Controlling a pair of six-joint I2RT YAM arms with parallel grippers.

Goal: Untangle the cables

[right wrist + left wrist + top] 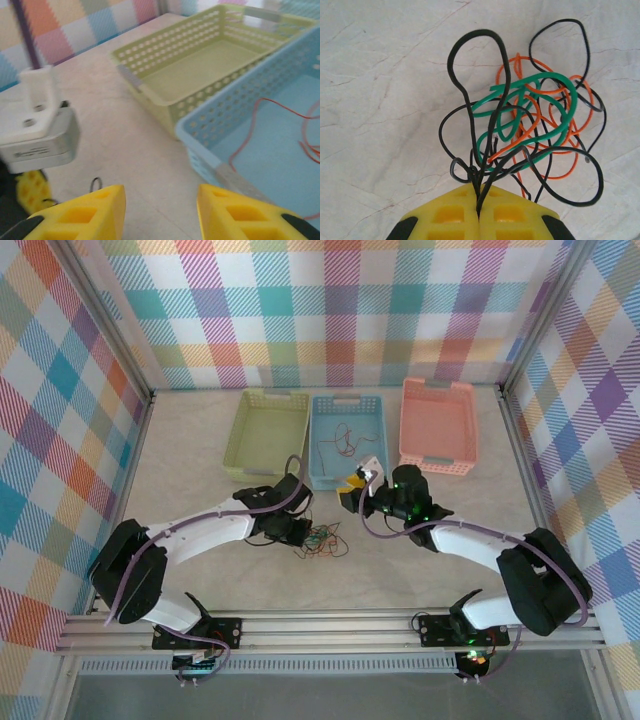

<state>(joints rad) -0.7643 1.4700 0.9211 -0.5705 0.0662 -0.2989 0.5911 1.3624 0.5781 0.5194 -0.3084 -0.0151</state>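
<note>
Yellow foam pads of the left gripper (479,200) are pressed fully together, with a few strands of black cable (479,32) pinched in the seam between them. From that pinch the cables (525,117) fan out ahead of the fingertips as one loose knot on the pale table (380,100). Black loops form the outside, while the green and orange-red loops are wound into each other at the core. The bundle has no clear long axis and is more a round clump anchored at the left jaws. In the top view it lies just to the right of that gripper, between the two arms and well short of the baskets. Further right, the right gripper (159,200) has its jaws partly open with nothing between them. It is raised off the table, a little beyond the knot on the basket side and apart from it. The left arm therefore has the anchor, and the right is the free one. Judging by this, its next move would be back toward the near edge and down to take an outer loop on its own side, then draw it away from the pinch. Along the far side stand the green basket (200,65), the blue basket (220,175), which holds a single orange-red cable (280,104), and the pink basket (437,425).
</note>
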